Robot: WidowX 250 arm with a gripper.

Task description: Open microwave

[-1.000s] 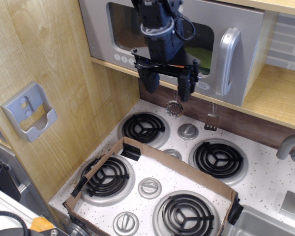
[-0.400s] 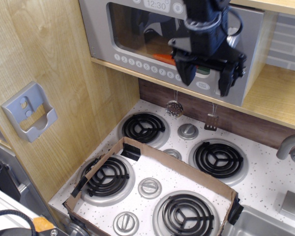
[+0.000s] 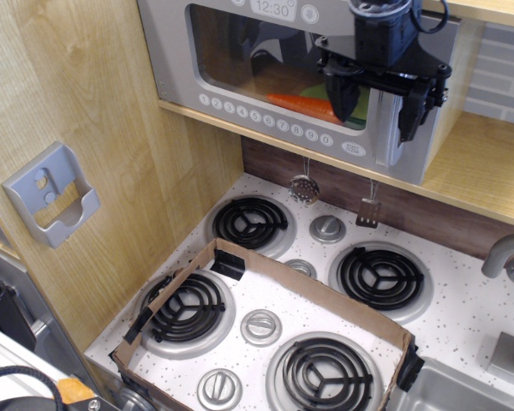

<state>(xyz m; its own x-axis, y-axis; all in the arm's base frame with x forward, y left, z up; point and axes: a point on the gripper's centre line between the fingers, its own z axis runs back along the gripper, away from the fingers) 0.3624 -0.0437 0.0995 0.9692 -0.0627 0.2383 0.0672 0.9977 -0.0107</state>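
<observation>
Wide silver-grey plastic microwave (image 3: 240,60), long axis horizontal, door facing out, shut; chunky vertical silver handle (image 3: 392,128) at right. Black gripper (image 3: 377,104) jaws released, straddling handle.

The microwave (image 3: 240,51) looks like smooth silver-grey plastic with a dull sheen; its window (image 3: 257,56) is clear and glossy, and the handle (image 3: 391,128) is a brighter, shinier silver. The pincer (image 3: 379,101) is matt black, hard-looking. The cabinet wall (image 3: 86,103) and shelf (image 3: 480,171) show light wood grain with a satin finish, the back strip (image 3: 428,210) darker wood. The stovetop surface (image 3: 463,291) is white, speckled and smooth. Burner coils (image 3: 381,278) are black and slightly glossy in silvery rings. The box (image 3: 325,300) is matt brown cardboard with rough edges. The wall holder (image 3: 51,193) is matt grey plastic.
</observation>
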